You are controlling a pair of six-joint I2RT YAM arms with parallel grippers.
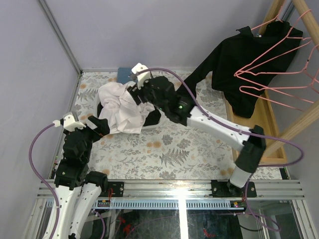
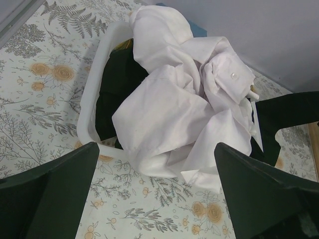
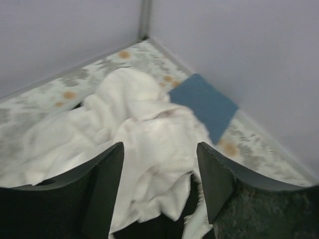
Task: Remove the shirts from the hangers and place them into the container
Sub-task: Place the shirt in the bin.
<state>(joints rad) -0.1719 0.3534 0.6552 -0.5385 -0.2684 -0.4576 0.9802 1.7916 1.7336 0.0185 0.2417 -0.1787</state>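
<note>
Atop the shallow white perforated plastic basket [image 2: 92, 117], worktop [image 1: 174, 149] far left: crumpled white long-sleeved shirt [image 1: 122, 107], heaped over a black garment [image 2: 117, 84], spilling past the near rim.
Right claw [image 3: 159, 184]: directly above that shirt, jaws parted, empty.
Left claw [image 2: 155, 149]: spread wide, empty, just short.
Next: black shirt [image 1: 249, 64] among pink wire hangers [image 1: 279, 74], far right; right arm nearer.

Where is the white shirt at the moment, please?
In the top view, the white shirt lies crumpled over the white basket, rear left, just in front of the blue cloth.
</note>
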